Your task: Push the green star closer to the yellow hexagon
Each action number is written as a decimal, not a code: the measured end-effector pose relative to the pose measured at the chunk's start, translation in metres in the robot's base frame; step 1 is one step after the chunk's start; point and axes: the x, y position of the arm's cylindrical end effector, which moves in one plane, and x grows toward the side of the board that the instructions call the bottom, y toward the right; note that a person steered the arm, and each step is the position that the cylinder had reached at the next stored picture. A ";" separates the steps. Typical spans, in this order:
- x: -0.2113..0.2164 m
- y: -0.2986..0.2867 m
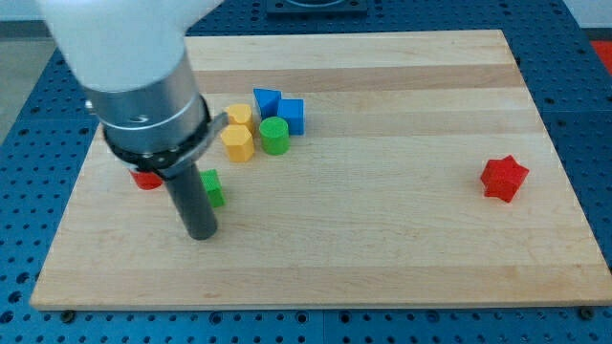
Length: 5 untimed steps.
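Observation:
The green star lies left of centre on the wooden board, partly hidden behind my rod. My tip sits just below and slightly left of it, close to or touching it. The yellow hexagon lies above and to the right of the star. A second yellow block sits right behind the hexagon.
A green cylinder stands right of the yellow hexagon, with a blue triangular block and a blue cube behind it. A red block is mostly hidden under the arm at the left. A red star lies far right.

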 end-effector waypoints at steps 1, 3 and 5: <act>-0.036 -0.021; -0.025 -0.021; -0.060 0.022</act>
